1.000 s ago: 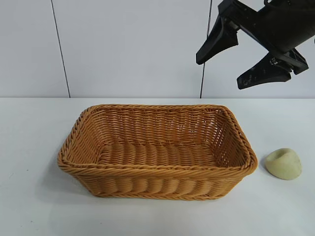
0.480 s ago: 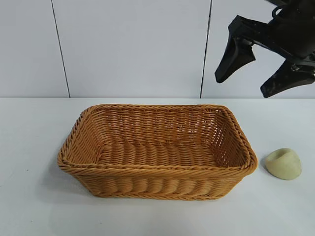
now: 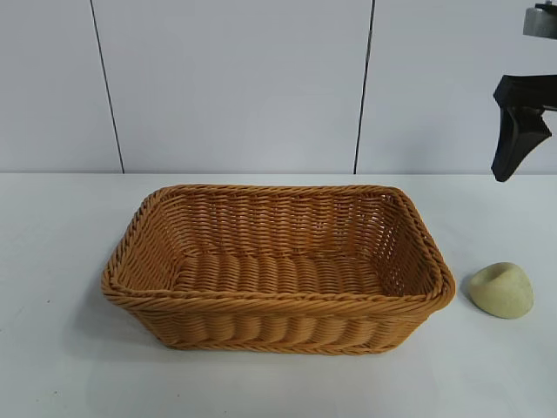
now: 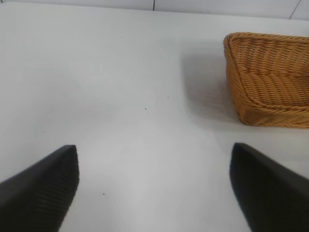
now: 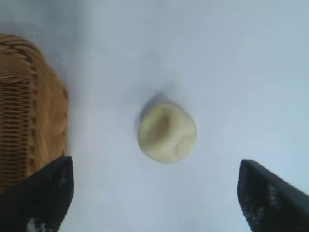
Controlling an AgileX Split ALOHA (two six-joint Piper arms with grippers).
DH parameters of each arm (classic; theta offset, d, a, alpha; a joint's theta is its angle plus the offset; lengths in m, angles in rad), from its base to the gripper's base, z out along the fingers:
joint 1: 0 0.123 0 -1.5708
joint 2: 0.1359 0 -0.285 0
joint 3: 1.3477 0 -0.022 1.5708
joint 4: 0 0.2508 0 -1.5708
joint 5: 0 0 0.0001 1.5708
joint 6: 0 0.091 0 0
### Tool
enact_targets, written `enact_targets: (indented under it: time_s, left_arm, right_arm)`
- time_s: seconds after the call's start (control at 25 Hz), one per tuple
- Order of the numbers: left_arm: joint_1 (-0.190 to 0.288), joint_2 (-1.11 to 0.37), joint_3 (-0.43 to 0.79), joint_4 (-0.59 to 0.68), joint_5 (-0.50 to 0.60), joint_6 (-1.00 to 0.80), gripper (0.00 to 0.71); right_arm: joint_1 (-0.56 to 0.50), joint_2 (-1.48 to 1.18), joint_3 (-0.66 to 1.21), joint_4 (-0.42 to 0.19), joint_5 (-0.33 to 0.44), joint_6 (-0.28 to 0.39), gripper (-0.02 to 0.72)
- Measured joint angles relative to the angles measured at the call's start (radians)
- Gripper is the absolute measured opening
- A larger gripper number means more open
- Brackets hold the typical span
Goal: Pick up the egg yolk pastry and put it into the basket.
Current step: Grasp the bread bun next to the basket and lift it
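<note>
1. White wall panels (image 3: 235, 83) close off the back of the scene, split by two thin dark upright seams, and they meet the table along a straight line
2. Beneath them the table (image 3: 61, 366) is a plain matte white top, smooth and evenly lit, with a few tiny dark specks seen from the left wrist camera
3. At the middle of the table stands the basket (image 3: 139, 231), a large rectangular orange-brown wicker one with flared sides and a braided rim, nothing lying inside it; a soft shadow falls on the table along its left side
4. On the bare table just beside the basket's right end, not touching it, lies the pastry (image 3: 502, 290), a small pale yellow-cream lump with a dent in its top
5. High at the right edge of the outside view hangs the right gripper (image 5: 154, 193), pointing steeply down, with only one dark finger (image 3: 517, 131) inside that picture
6. From its own camera the two fingers are spread wide, clear of the pastry, which lies on the table below the gap between them, with the basket's end wall next to one fingertip
7. Well off from the basket's corner, the left gripper (image 4: 154, 188) hovers low over bare table, its fingers wide apart with nothing between them
</note>
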Motion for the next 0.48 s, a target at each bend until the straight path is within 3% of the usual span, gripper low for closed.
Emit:
enact_targets:
  time_s: [0.24,0.48]
  left_arm:
    - [0.000,0.000,0.000,0.000,0.000,0.000,0.616]
    - [0.000,0.000,0.000,0.000,0.000,0.000,0.616]
  right_arm:
    - [0.000,0.121,0.000,0.011,-0.041,0.000,0.656]
    - [0.000,0.165,0.000,0.012,-0.062,0.000,0.503]
